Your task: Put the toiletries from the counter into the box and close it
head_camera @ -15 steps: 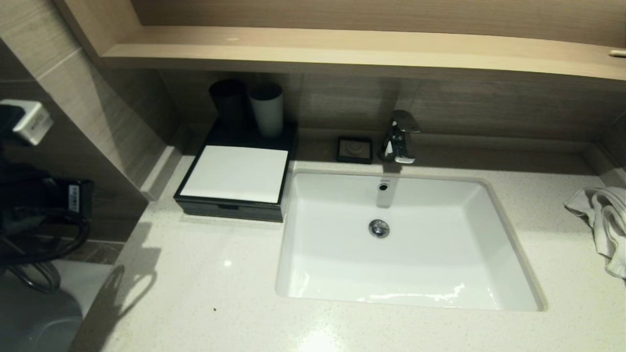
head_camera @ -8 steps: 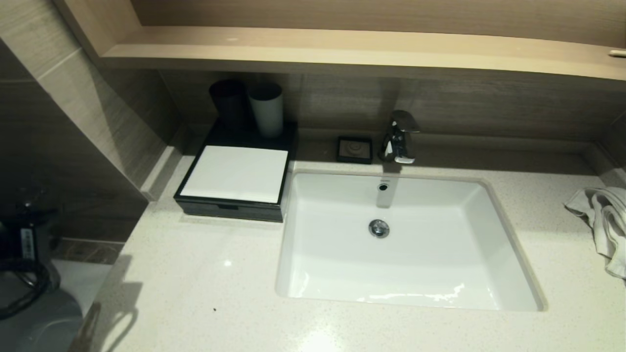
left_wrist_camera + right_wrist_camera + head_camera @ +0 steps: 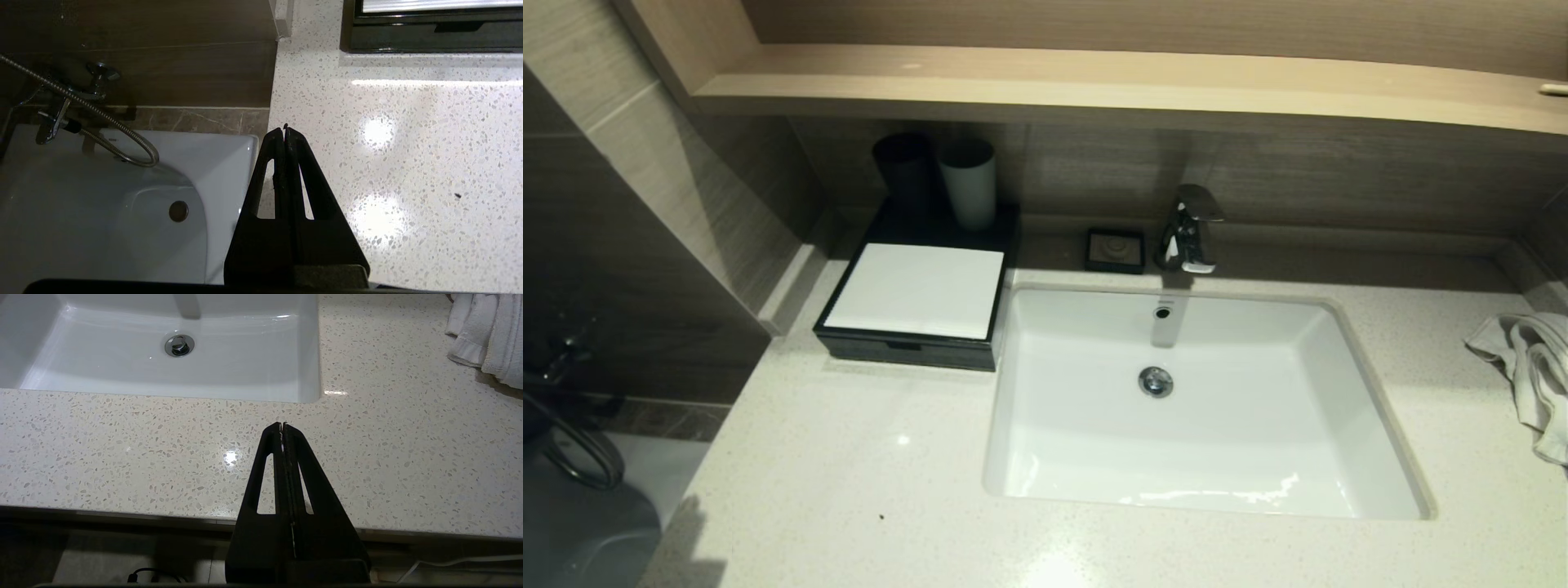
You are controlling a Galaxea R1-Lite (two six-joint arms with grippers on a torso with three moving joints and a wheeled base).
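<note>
The box (image 3: 907,351) is a flat black case with a white top panel, at the counter's back left beside the sink; its front drawer is pushed in. Its front also shows in the left wrist view (image 3: 433,36). No toiletries show in any view. My left gripper (image 3: 284,128) is shut and empty, hanging over the left edge of the counter (image 3: 408,163), well short of the box. My right gripper (image 3: 282,425) is shut and empty above the counter's front edge (image 3: 163,449), before the sink (image 3: 163,367). Neither gripper appears in the head view.
A black cup (image 3: 904,171) and a white cup (image 3: 969,181) stand on the back of the box. A small black soap dish (image 3: 1115,249) and a chrome faucet (image 3: 1190,229) sit behind the sink (image 3: 1201,408). A white towel (image 3: 1531,367) lies at the right. A wooden shelf (image 3: 1094,82) overhangs the back.
My left arm has moved out of the head view at the left edge. Its shadow on the counter's front left has shrunk away.
</note>
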